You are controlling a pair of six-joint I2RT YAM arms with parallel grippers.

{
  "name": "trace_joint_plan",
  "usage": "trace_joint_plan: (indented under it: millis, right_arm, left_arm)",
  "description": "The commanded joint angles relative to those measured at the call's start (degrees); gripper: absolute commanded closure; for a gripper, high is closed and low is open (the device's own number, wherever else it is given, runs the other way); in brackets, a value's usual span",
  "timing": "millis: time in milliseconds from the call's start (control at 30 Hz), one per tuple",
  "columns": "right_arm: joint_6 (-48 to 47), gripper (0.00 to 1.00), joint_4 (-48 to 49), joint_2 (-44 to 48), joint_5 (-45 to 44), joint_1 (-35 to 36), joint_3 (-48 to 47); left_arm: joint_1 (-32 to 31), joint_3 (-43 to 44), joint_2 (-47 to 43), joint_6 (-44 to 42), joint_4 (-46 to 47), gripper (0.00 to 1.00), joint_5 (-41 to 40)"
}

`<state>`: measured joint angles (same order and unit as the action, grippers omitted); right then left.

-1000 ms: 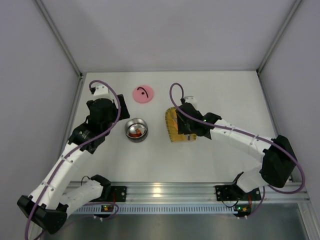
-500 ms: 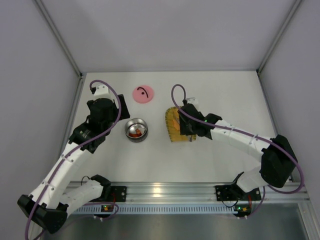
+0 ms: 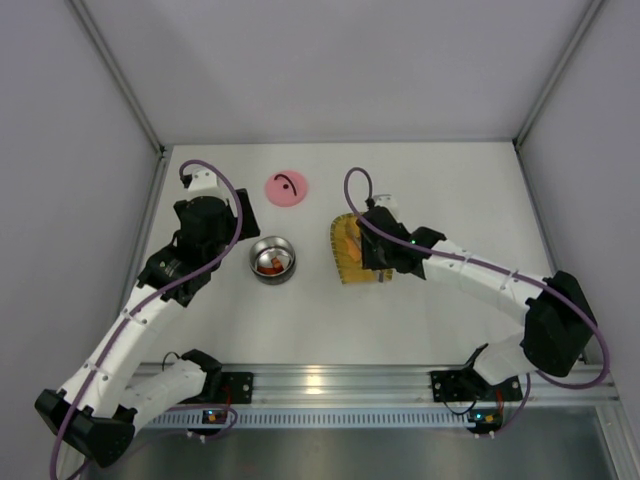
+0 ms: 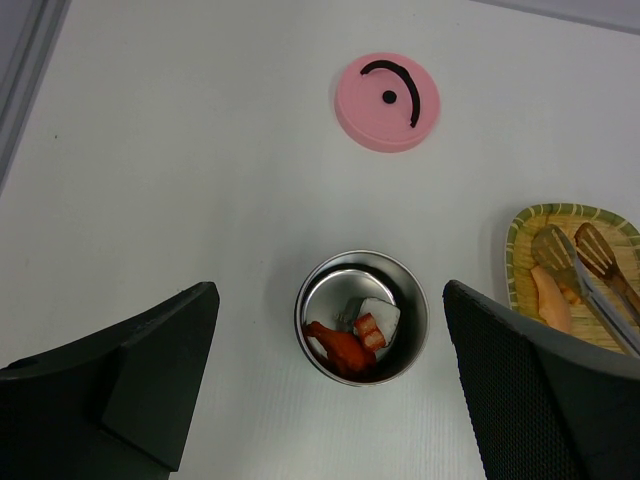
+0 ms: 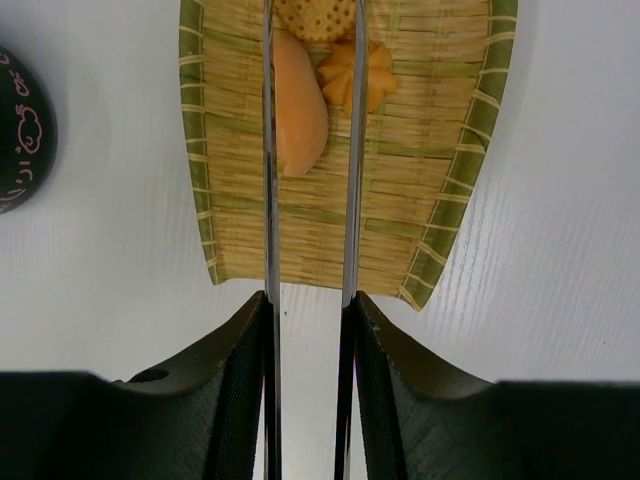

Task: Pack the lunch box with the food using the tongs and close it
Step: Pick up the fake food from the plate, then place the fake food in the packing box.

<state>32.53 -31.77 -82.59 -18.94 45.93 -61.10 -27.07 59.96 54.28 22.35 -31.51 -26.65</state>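
The lunch box (image 3: 272, 259) is a steel bowl left of centre; in the left wrist view the lunch box (image 4: 361, 316) holds a red piece (image 4: 338, 345) and a white piece with a red strip (image 4: 375, 322). Its pink lid (image 3: 286, 188) lies flat beyond it. My left gripper (image 4: 330, 292) hangs open above the bowl. My right gripper (image 5: 310, 310) is shut on the tongs (image 5: 270, 200), whose two arms run out over the tray. More food lies there: an orange oblong piece (image 5: 298, 105), an orange flower shape (image 5: 357, 75) and a yellow waffled piece (image 5: 315, 15). The tong tips (image 4: 572, 250) hover apart.
The yellow woven tray (image 3: 343, 262) sits right of the bowl; its green-edged rim (image 5: 440, 240) curves near my right gripper. A dark rounded shape (image 5: 20, 130) shows at the left edge of the right wrist view. Grey walls close in the table on three sides.
My right gripper has edged slightly to the right and squeezed the tongs narrower. The left arm, bowl and lid have not moved.
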Motion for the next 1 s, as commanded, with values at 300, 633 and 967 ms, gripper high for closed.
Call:
trace_joint_plan:
  millis: [300, 633, 967]
  right_arm:
    - [-0.54, 0.76, -2.33, 8.23, -0.22, 1.35, -5.96]
    - [1.65, 0.76, -2.60, 5.16, -1.19, 13.47, -12.63]
    - [2.09, 0.75, -0.84, -5.47, -0.48, 21.83, -20.98]
  left_arm:
    - [0.26, 0.94, 0.12, -0.46, 1.36, 0.01, -1.03]
    - [0.26, 1.03, 0.12, -0.38, 1.36, 0.01, -1.03]
    - [0.26, 1.03, 0.03, -0.29, 1.36, 0.01, -1.21]
